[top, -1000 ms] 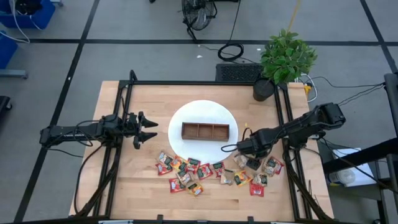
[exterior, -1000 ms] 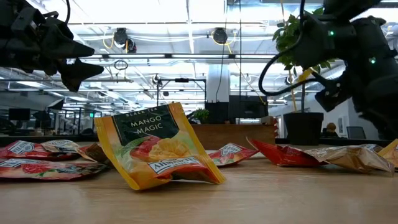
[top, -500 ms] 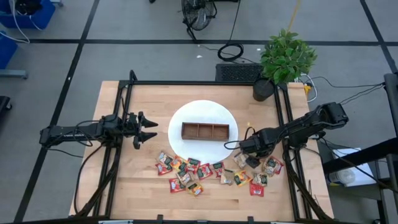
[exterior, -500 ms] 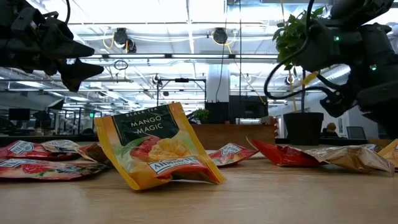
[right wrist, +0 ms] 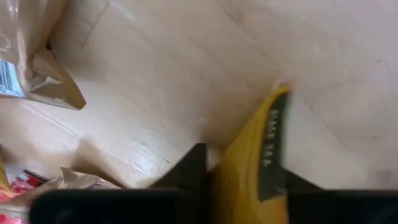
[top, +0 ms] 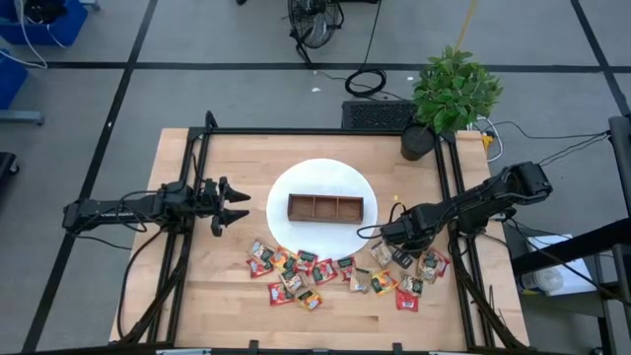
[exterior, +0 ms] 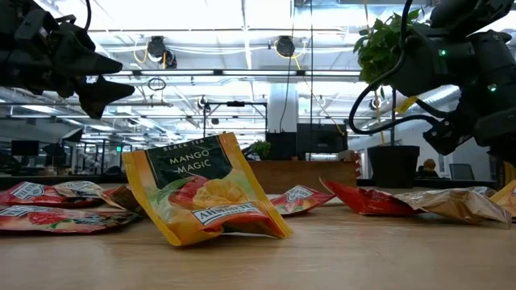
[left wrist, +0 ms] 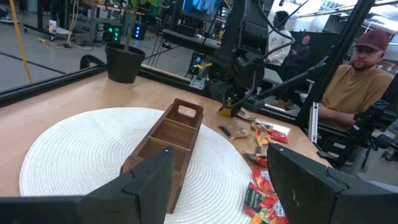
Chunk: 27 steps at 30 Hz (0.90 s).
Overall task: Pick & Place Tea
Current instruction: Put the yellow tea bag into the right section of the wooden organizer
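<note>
On the left side of the wooden table (top: 197,286) we see our left gripper (top: 233,205) hovering above the bare wood, its fingers spread apart and holding nothing. It points toward the round white placemat (top: 296,182) at the table's middle. From the left wrist view, the same mat lies ahead with the brown three-compartment wooden tray (left wrist: 163,138) resting on it; we can see no sachet in the compartments that show.

Moving right, the tea sachets (top: 296,268) lie scattered in a loose band along the near half of the table, just below the mat's edge, red, tan and yellow ones mixed and partly overlapping. In the low view a yellow Mango Magic sachet (exterior: 201,193) stands tilted on its lower edge in front, with red sachets (exterior: 36,205) lying flat to its side and more sachets farther along.

Farther right, our right gripper (top: 396,233) is down at the right end of that scatter, just beside the mat's right edge. In the right wrist view its fingers (right wrist: 186,171) are closed on a yellow sachet (right wrist: 249,162), which sticks out between them over bare wood, with a tan sachet (right wrist: 34,56) nearby.

At the far right corner stands a potted plant (top: 449,94), well apart from the sachets.
</note>
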Motion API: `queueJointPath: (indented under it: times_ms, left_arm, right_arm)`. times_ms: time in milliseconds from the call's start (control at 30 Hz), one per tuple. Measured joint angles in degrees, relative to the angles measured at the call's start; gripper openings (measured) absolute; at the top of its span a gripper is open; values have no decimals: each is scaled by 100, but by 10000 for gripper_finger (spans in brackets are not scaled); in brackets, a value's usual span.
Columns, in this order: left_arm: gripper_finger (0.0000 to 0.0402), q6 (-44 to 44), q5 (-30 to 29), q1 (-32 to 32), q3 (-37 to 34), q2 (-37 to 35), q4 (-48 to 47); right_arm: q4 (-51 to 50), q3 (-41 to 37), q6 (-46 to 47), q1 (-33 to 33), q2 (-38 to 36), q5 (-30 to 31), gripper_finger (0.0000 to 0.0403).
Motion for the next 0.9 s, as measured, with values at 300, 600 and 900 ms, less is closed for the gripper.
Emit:
queueJointPath:
  times_ms: [300,600,900]
  left_arm:
    - [253,0,-2,0,-2,-2,-7]
    - [253,0,-2,0,0,-2,-4]
    - [253,35,-135,-2,-2,-4,503]
  right_arm:
    - [-652,650,-261,13,-586,1157,7]
    - [369,1336,-1233,-36,-1476,2177,6]
    - [2606,1340,-3371,-322,-1463,2615,5]
